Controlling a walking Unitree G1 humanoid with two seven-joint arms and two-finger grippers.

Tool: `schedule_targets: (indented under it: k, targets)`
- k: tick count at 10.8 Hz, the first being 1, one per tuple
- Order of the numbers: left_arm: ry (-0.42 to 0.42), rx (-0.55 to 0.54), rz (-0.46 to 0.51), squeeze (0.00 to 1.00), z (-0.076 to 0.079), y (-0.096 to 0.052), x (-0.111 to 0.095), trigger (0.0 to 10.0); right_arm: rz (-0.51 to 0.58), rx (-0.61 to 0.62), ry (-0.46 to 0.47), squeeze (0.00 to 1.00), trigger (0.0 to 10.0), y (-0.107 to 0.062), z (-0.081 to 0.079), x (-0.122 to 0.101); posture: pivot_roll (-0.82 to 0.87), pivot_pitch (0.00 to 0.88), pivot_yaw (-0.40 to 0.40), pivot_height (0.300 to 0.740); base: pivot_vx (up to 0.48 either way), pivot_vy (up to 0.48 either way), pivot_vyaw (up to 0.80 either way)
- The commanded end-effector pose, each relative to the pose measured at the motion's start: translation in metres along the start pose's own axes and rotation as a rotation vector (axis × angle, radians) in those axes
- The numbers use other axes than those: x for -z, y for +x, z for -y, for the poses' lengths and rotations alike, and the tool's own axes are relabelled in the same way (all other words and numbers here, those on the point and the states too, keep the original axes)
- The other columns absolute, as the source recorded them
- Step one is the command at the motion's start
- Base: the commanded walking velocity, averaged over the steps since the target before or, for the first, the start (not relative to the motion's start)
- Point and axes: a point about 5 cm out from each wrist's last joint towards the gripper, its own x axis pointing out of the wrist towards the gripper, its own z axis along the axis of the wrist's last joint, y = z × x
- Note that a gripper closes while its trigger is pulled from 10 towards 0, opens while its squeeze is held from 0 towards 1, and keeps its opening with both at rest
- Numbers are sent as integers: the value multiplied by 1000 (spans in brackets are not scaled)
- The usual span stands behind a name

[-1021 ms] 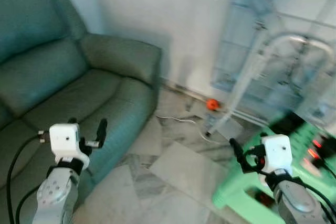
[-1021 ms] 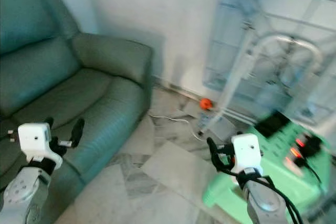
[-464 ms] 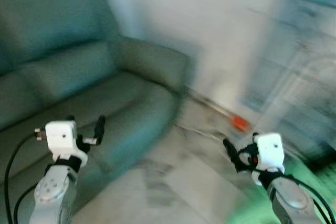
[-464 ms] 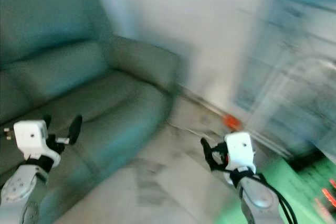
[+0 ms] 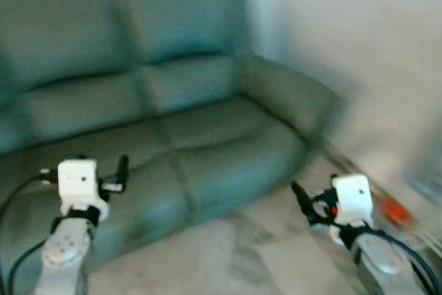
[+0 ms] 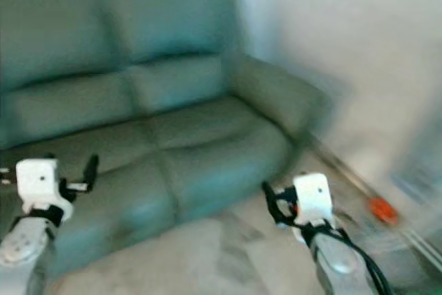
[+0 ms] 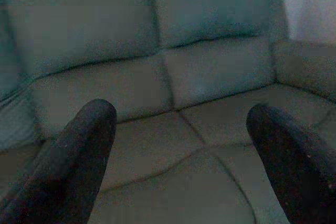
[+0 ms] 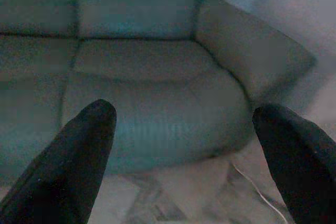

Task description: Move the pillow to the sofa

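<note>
Head views blurred, camera likely in motion. Green sofa [image 5: 173, 122] ahead of both grippers, long axis running left-right across the view, backrest on the far side, seat cushions facing the robot. Its right armrest [image 5: 290, 98] lies ahead and slightly left of the right gripper; pale wall behind it.

Left gripper [image 5: 121, 170] held up in front of the seat, fingers spread wide apart, nothing between them. In the left wrist view the two fingertips [image 7: 86, 129] frame the seat and backrest cushions directly ahead. Right gripper [image 6: 271, 202] over the marble floor [image 5: 228, 260] just off the sofa's front right corner, fingers also spread, holding nothing; the right wrist view has the end seat cushion and armrest ahead between the fingertips [image 8: 89, 129].

Pillow: cannot locate it; no pillow on the sofa seat or floor that I can make out, so direction from the jaws, its long axis and pointing cannot be told. Neither jaw grasps it.

Judgement: task at search/approach stage, pillow not yet picked up. Destination is clear: sofa seat dead ahead, left arm nearer to the middle cushions, right arm nearer to the end cushion. Next move likely needs finding the pillow first.

Small orange-red object [image 5: 394, 206] on the floor beyond the right gripper, too blurred to name.
</note>
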Motion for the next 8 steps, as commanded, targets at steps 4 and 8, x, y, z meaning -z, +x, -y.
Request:
schedule_targets:
  k: [4, 8]
  targets:
    - [30, 4, 1, 0, 6, 6, -4, 10000, 2, 19, 2, 0, 10000, -3, 2, -2, -110, 0, -26, 740, 0, 0, 800]
    - [5, -40, 13, 0, 4, 11, -7, 10000, 22, 9, -5, 0, 10000, 6, 5, -10, -101, 0, -38, 740, 0, 0, 800]
